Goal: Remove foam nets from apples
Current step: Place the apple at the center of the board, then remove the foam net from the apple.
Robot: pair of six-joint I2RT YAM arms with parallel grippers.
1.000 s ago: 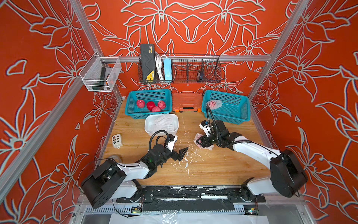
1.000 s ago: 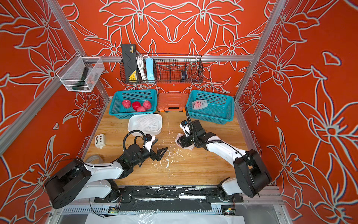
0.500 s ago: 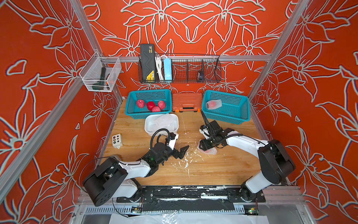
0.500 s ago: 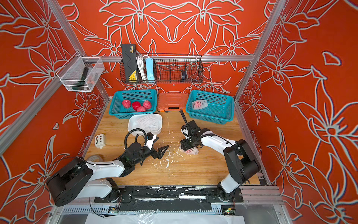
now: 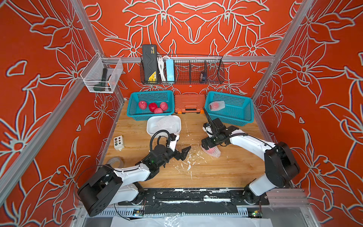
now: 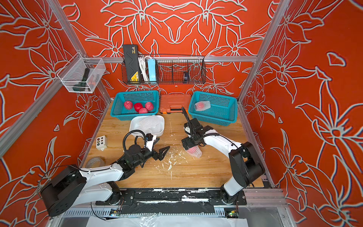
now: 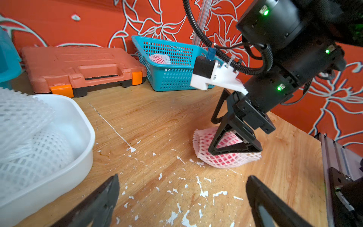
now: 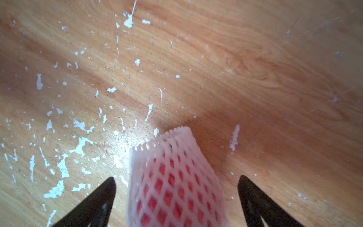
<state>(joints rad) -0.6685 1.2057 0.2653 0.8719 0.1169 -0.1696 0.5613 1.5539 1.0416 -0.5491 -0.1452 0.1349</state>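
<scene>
Across both top views (12 o'clock = back wall), a wooden tabletop (image 5: 225, 173) scattered with white flecks (image 5: 188, 167) stands inside orange floral walls (image 5: 196, 23). At 11 o'clock a teal basket (image 5: 131, 112) holds four bare apples (image 5: 153, 107). At 1 o'clock a second teal basket (image 5: 246, 114) holds one wrapped apple (image 5: 216, 105). An orange tool case (image 5: 188, 101) lies between the baskets. A white tub (image 5: 150, 128), just toward 6 o'clock of the first basket, contains loose foam nets (image 5: 167, 122). Slightly toward 3 o'clock of centre, the netted apple (image 5: 215, 154) rests on the wood beneath the right gripper (image 5: 211, 150). The left gripper (image 5: 181, 147), at its 9 o'clock, stands clear of it, jaws spread and empty.

Left wrist view: the side aspect, seen only here, shows the right gripper (image 7: 235, 145) straddling the netted apple (image 7: 222, 161), which touches the tabletop (image 7: 157, 118). The tub (image 7: 86, 137) rim and its piled nets (image 7: 29, 137) appear close up.

Right wrist view: only here does a gap show between each finger (image 8: 98, 196) and the netted apple (image 8: 172, 186), so the jaws are apart and grip nothing.
</scene>
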